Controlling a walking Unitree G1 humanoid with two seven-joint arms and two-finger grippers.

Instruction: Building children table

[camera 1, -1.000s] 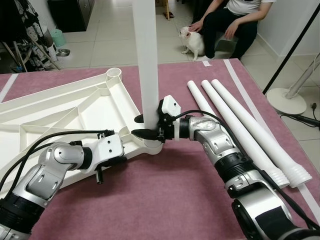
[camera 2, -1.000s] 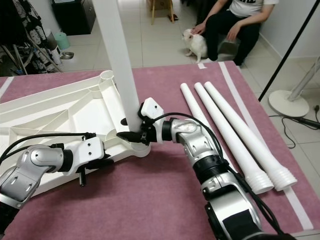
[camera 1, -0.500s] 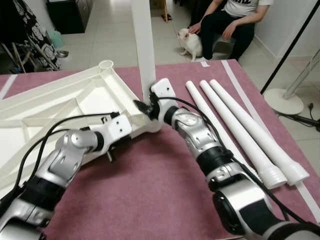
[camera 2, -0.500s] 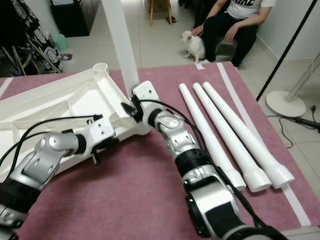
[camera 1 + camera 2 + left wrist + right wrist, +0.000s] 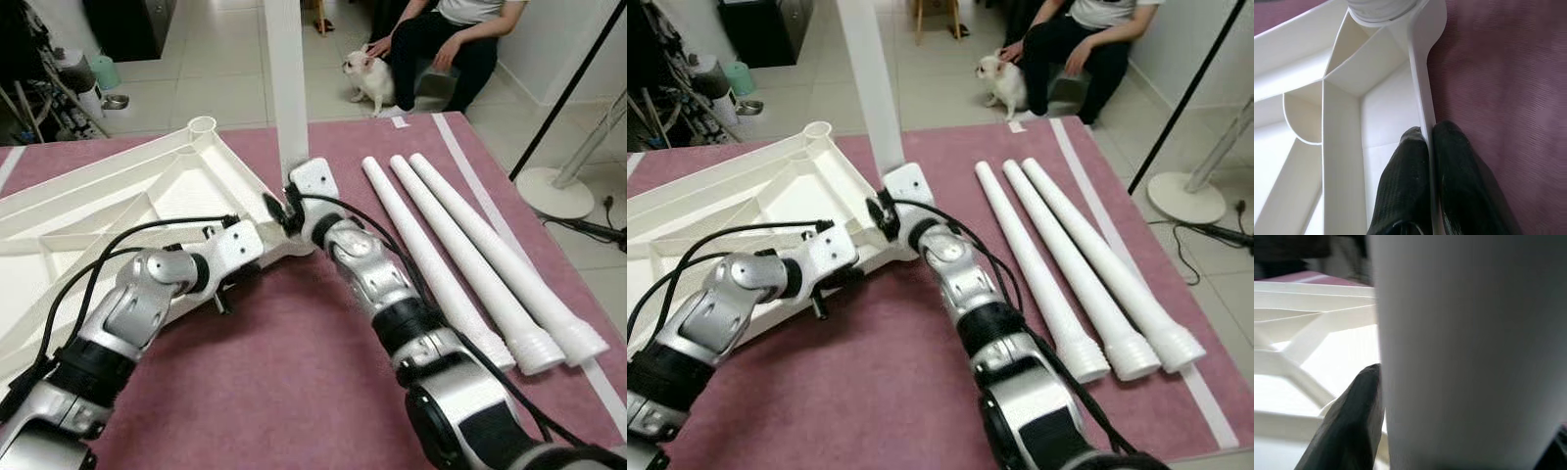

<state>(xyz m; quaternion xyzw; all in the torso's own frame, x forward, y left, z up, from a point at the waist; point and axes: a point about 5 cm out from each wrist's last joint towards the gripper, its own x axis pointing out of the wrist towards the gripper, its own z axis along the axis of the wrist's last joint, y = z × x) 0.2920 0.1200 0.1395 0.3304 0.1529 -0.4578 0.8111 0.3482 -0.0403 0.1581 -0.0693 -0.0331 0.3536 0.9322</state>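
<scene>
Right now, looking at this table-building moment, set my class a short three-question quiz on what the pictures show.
1. True or false: the left gripper pinches the rim of the white tabletop.
2. How many loose table legs lie on the mat?
3. The right gripper holds: A) the upright leg B) a loose leg C) nothing.

Key: 1 true; 2 three; 3 A.

The right tool clasps the upright white leg at the tabletop corner.
</scene>
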